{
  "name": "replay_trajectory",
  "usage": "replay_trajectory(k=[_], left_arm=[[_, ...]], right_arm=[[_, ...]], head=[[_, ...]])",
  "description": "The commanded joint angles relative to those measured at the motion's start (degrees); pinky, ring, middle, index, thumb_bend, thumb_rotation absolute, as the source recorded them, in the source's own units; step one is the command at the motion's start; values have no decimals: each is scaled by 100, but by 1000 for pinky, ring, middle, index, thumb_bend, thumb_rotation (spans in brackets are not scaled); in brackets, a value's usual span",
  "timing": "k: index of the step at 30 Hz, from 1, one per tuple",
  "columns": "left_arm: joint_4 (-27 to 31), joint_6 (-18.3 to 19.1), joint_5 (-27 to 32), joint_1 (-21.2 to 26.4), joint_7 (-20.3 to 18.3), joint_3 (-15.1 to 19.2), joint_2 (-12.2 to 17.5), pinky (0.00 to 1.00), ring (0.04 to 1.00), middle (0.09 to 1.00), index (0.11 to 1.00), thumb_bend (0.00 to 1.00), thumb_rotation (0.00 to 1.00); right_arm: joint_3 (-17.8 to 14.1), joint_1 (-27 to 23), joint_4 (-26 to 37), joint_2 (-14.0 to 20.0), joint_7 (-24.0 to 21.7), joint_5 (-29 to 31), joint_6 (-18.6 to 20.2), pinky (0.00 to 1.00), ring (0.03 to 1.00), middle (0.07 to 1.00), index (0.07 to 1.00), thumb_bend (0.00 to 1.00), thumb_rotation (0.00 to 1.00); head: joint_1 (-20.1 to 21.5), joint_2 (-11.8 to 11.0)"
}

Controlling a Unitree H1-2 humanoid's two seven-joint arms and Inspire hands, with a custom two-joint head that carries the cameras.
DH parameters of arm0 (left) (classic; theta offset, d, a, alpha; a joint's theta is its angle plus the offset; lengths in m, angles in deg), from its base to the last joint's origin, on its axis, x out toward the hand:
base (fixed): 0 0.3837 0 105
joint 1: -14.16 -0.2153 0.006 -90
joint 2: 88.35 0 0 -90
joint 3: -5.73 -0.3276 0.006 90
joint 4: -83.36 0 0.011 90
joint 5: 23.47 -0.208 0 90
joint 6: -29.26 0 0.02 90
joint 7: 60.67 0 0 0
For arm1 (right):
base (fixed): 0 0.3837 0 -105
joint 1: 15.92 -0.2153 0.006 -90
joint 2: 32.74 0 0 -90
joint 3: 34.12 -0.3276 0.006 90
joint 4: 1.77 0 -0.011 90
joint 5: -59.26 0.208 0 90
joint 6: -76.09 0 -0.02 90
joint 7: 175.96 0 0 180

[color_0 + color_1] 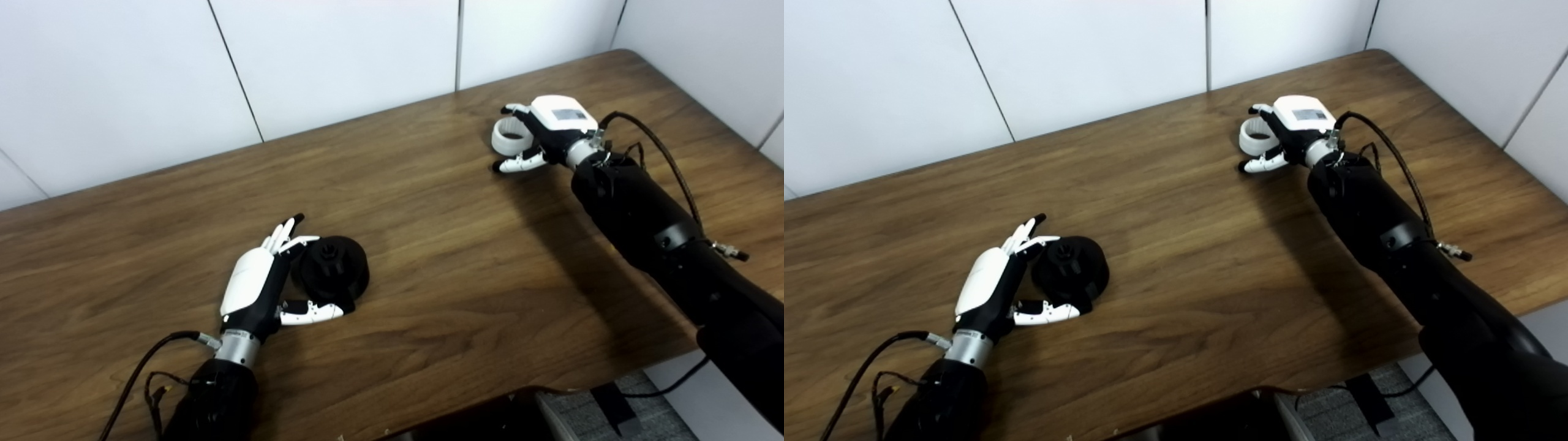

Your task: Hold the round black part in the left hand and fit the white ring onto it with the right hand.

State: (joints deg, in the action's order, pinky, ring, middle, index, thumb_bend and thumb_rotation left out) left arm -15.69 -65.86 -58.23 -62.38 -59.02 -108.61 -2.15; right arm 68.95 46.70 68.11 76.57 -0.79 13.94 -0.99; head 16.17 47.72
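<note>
While the round black part (331, 269) rests on the wooden bench (429, 245), the left hand (257, 288) lies just beside it on its left side. The fingers (283, 234) of this hand are stretched upward and apart, and the thumb (311, 313) reaches along the near edge of the part and seems to touch it. The hand cups the part but has not closed on it.

Well apart, near the far right of the bench, the right hand (548, 131) is placed at the white ring (509, 136). Its fingers curve over the far side of the ring and the thumb (519, 163) lies on the near side. Whether the ring is really gripped or only enclosed, I cannot tell from these views. The ring appears to sit on the bench.
</note>
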Motion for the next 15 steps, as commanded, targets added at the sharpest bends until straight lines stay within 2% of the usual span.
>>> replay_trajectory(k=[1,6,9,15], left_arm=[[-46,12,-158,-244,-172,-158,18,990,1000,1000,708,1000,347],[-70,-46,-160,-244,-149,-145,33,983,1000,1000,705,1000,341],[-42,-37,-154,-250,-168,-138,46,979,1000,1000,704,1000,364],[30,6,-126,-268,-255,-123,57,987,1000,1000,706,1000,347]], right_arm=[[-21,-349,66,177,20,-99,83,868,881,859,881,675,483],[43,-371,100,213,-103,-204,186,885,883,852,859,654,487],[51,-369,100,242,-118,-230,179,894,881,844,844,641,461],[77,-378,107,350,-195,-280,193,894,874,831,836,616,438]], head=[[1,12],[-8,20],[-1,25],[30,35]])
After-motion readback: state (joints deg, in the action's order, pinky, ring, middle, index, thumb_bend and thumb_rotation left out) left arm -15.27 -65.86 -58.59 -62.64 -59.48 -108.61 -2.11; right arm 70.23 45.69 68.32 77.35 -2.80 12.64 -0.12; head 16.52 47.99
